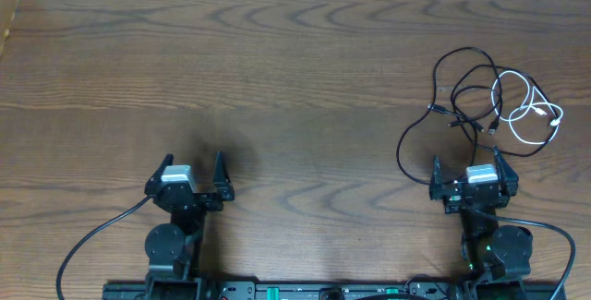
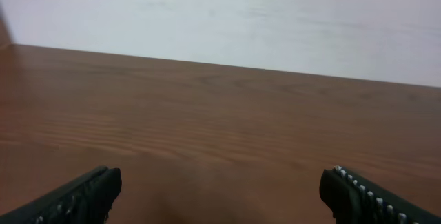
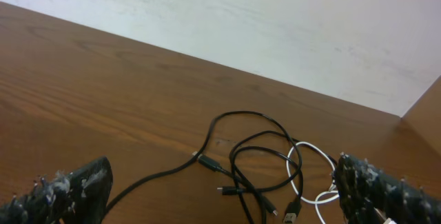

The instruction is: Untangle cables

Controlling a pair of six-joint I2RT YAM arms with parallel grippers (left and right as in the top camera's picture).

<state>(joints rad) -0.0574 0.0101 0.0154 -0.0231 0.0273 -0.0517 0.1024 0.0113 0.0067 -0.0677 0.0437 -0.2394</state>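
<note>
Cables [image 1: 497,97] (black and white) lie tangled beyond right gripper [image 1: 466,158]; it and left gripper [image 1: 194,158] gape wide

Wooden table [image 1: 277,60] seen from above. Black cables [image 1: 471,92] tangled with a white cable [image 1: 540,112], right of frame. Left gripper [image 1: 194,163] lower left, right gripper [image 1: 466,162] lower right, both spread wide and empty.

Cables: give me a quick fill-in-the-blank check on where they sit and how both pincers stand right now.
The cables lie tangled on the robot's ___ side.
The left pincer and the right pincer both stand ___, holding nothing.
One cable in the tangle is ___; the rest are black.
Missing words: right; open; white.
</note>
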